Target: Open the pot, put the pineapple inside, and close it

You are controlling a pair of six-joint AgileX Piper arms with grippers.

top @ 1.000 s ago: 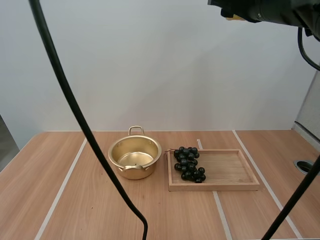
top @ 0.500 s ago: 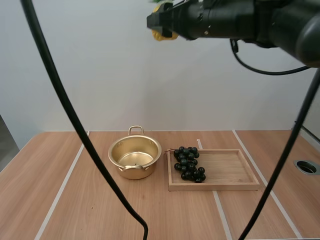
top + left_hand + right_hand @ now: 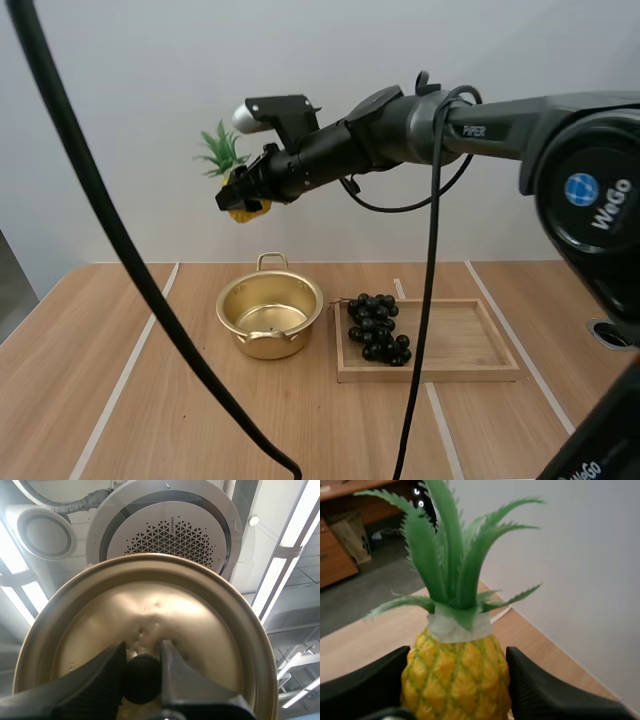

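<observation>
Gold pot point(image 3: 268, 345) on the counter point(image 3: 60, 340), mouth bare and nothing inside that we can make out, so step one looks done. And the lid point(image 3: 150, 605)? It's up in our left hand point(image 3: 142, 650): two black fingers point(image 3: 100, 680) pinched tight on the dark knob point(image 3: 142, 680), the brassy disc held up above them, lifted well away from the pot by our reckoning.

Over to our right hand point(image 3: 250, 185), and it's got the prize. It's clamped on the pineapple point(image 3: 455, 680), yellow body squeezed between the two pads, green crown point(image 3: 445, 555) fanning out past the tips. From the high view the arm stretches in from the right across the counter, and the fruit hangs in the air above the pot, a touch to its left and well clear of the rim.

Beside the pot sits the wooden tray point(image 3: 430, 373), dark grapes point(image 3: 375, 328) lying at the end nearest the pot. That's not our business in this job.

So where are we? Lid off, fruit in hand, fruit not yet in. We'd call it mid-carry on step two. What's left is to line up over the mouth, lower the pineapple in, let go, then set the lid back down on the rim. That tall crown may make the lid sit awkwardly.
</observation>
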